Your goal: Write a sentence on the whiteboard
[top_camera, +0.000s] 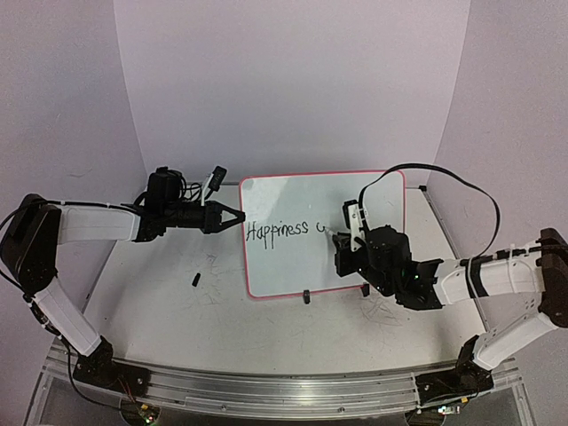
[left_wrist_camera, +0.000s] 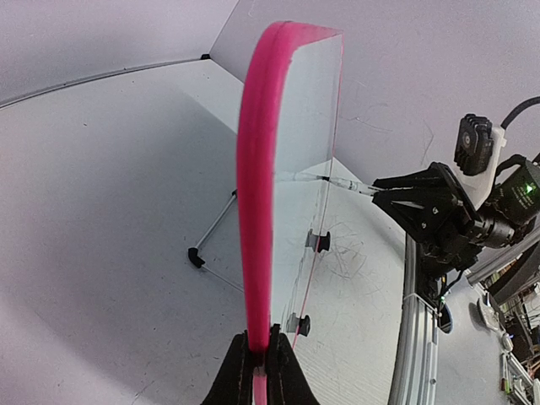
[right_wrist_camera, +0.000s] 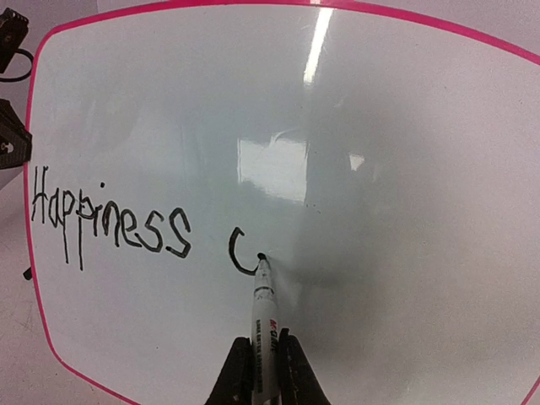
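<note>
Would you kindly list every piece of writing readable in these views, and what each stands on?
"Happiness": black handwritten word on the red-rimmed white whiteboard.
"c": lone letter after it, at the tip of the white marker pen.
Red and black print on the pen's barrel: too blurred to read.

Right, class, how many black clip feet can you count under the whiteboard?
2, both on the bottom edge of the whiteboard: near foot closer to the left claw, far foot farther along.
</note>
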